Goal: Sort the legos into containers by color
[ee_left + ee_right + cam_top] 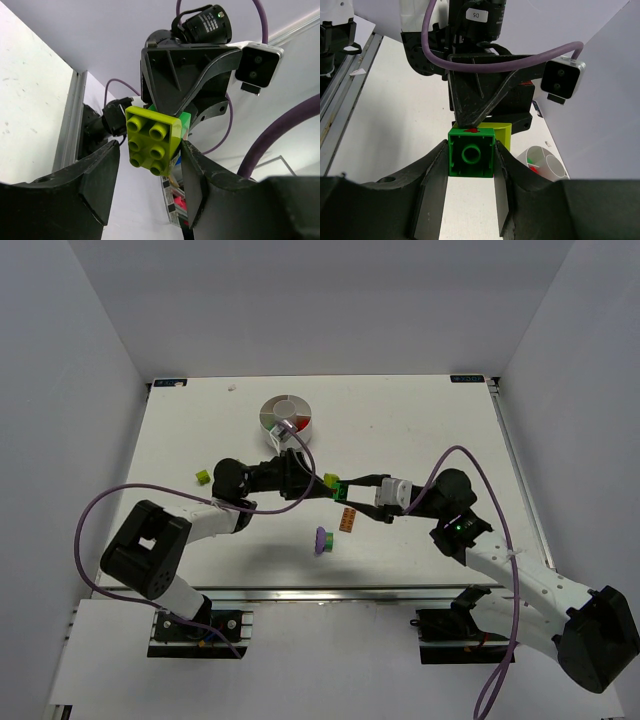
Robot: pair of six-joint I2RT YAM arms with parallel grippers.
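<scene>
- Left gripper (150,155): jaws stand apart on either side of a lime brick (152,142); there is a visible gap on one side, and on the other the finger (197,180) sits just beside the brick, contact not determinable
- Right gripper (471,165): closed on a green brick (471,159), with both fingers pressed against its opposite sides
- Green brick and lime brick: joined face to face, the lime one's six studs turned toward the left wrist camera
- Both grippers meet nose to nose over the middle of the table (420,420), with the joined pair between them
- Joined pair: appears raised off the table surface, on the near side of the dish (263,418)
- Small red patch at the top edge of the green brick: nature not determinable
- Dish: round, white, toward the far side of the table, apart from both grippers; red and green pieces show in separate sections in the right wrist view, number not determinable
- Orange brick (347,519): lying on the table just nearer than the grippers, untouched
- Purple brick (321,539): on the table near the orange one, toward the near edge
- Second lime piece (202,477): on the table well to the left, beside the left arm, outside the dish
- Purple cable (290,440): runs from the left arm across the edge of the dish
</scene>
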